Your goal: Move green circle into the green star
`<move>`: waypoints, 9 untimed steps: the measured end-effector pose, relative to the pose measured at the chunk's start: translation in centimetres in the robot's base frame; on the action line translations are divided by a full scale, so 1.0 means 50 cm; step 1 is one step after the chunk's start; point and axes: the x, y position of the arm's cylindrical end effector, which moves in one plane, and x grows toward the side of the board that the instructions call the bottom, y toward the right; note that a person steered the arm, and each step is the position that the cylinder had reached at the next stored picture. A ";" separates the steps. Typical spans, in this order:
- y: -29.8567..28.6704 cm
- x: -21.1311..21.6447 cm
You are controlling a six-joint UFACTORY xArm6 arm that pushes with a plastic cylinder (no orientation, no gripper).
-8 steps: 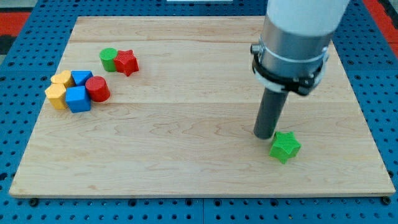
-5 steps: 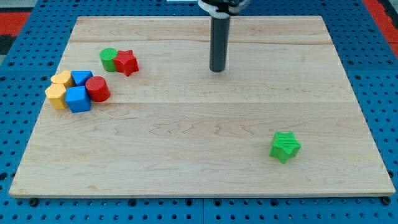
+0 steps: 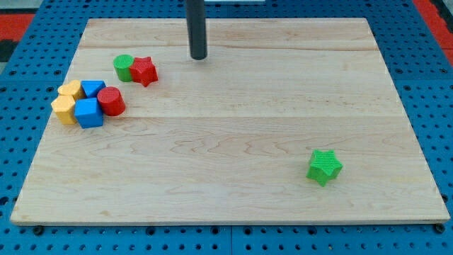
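Observation:
The green circle [image 3: 124, 67] sits near the view's top left, touching a red star [image 3: 144, 71] on its right side. The green star [image 3: 324, 167] lies alone toward the view's bottom right. My tip [image 3: 198, 57] rests on the board near the top, right of the red star with a gap between them, and far up-left of the green star.
A cluster at the view's left holds two yellow blocks [image 3: 65, 108], two blue blocks [image 3: 89, 112] and a red cylinder [image 3: 111, 101]. The wooden board [image 3: 226, 205] lies on a blue pegboard surface.
My tip has moved from beside the green star up and to the left across the board, ending near the red star. No block has moved.

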 end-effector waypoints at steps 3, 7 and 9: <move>-0.065 -0.009; -0.090 -0.009; -0.234 0.020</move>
